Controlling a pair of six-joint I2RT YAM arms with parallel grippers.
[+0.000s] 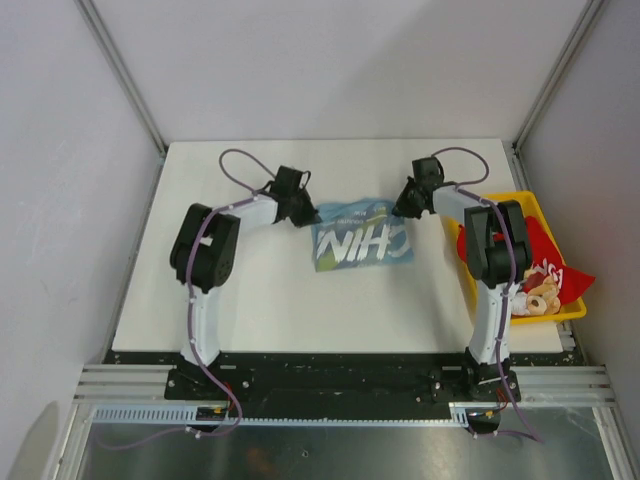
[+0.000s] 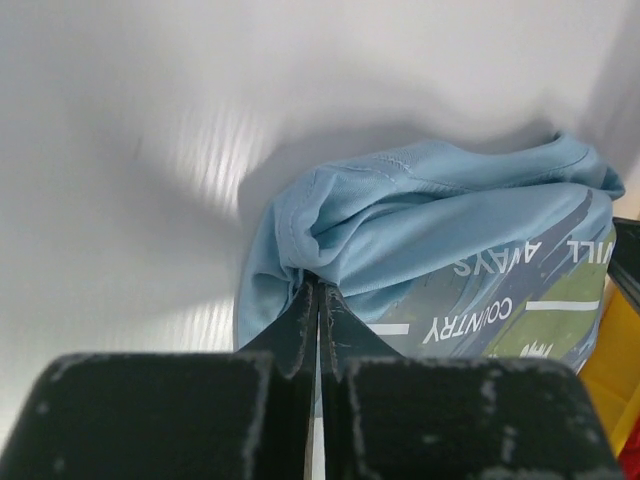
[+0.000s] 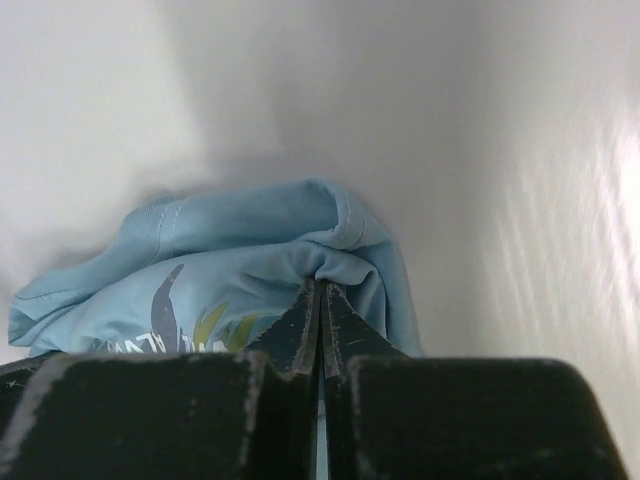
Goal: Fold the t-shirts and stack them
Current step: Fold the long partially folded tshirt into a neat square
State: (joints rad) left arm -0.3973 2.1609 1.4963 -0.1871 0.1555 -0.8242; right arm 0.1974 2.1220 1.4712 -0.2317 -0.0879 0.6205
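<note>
A light blue t-shirt [image 1: 360, 238] with large white lettering spans the middle of the white table between my two grippers. My left gripper [image 1: 305, 213] is shut on the shirt's left edge; in the left wrist view the closed tips [image 2: 318, 290] pinch a bunched fold of the blue cloth [image 2: 430, 225]. My right gripper [image 1: 405, 208] is shut on its right edge, and the right wrist view shows the tips [image 3: 320, 286] biting a gathered fold of the blue shirt [image 3: 230, 255]. A red t-shirt [image 1: 548, 258] with white lettering lies crumpled in the bin at the right.
The yellow plastic bin [image 1: 510, 197] stands at the table's right edge, beside the right arm, and its corner [image 2: 612, 350] shows in the left wrist view. White walls with metal frame posts enclose the table on three sides.
</note>
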